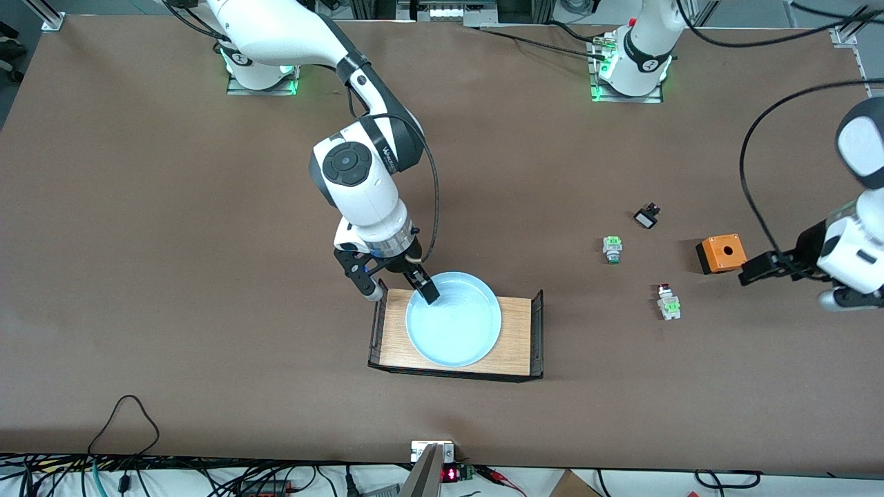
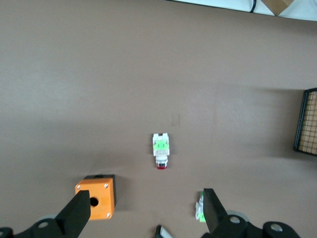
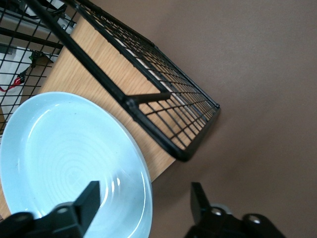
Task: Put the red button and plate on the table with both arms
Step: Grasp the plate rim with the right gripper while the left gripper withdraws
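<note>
Half done, judging by layout: red button (image 1: 667,301) lies on the table (image 1: 173,241), toward the left arm's end. Left pincer (image 2: 143,210) open, empty, over the table near it. Plate (image 1: 453,318) sits on the wooden tray (image 1: 516,338); right pincer (image 1: 400,285) open, straddling its rim.

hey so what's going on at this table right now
The right gripper is open around the rim of the pale blue plate, one finger inside and one outside. The plate sits on a wooden tray. The left gripper hangs open over the table near the orange box, with the red button lying untouched on the tabletop.
</note>
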`<state>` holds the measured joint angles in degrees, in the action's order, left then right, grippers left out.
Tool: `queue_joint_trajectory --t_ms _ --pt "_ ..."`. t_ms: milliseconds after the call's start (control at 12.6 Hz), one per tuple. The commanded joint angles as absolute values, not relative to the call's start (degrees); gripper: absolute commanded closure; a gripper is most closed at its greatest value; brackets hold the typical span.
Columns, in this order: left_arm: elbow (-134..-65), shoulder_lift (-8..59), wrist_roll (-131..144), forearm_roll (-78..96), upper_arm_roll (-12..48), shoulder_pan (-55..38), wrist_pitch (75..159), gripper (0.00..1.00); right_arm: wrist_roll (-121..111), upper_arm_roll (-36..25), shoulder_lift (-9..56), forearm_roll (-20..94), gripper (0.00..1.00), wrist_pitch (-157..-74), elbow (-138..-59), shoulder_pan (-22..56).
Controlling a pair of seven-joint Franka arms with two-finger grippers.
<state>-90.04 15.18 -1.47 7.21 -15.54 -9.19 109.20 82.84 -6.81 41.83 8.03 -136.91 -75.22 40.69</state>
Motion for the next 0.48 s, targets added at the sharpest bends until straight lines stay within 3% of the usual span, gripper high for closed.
queue_joint_trajectory --t_ms 0,239,398 --pt "-91.1 9.8 -0.5 3.8 -9.7 -5.0 105.0 0.0 83.5 -6.8 43.0 8.8 0.37 -137.4 -73.6 40.8" --pt "-91.1 5.7 -0.4 1.1 -0.4 2.6 101.9 0.0 83.9 -6.8 43.0 8.8 0.5 -137.3 -73.6 40.9" --pt "-91.1 3.9 -0.4 -0.4 3.4 5.8 99.9 0.0 84.0 -6.8 43.0 8.8 0.64 -137.3 -73.6 40.9"
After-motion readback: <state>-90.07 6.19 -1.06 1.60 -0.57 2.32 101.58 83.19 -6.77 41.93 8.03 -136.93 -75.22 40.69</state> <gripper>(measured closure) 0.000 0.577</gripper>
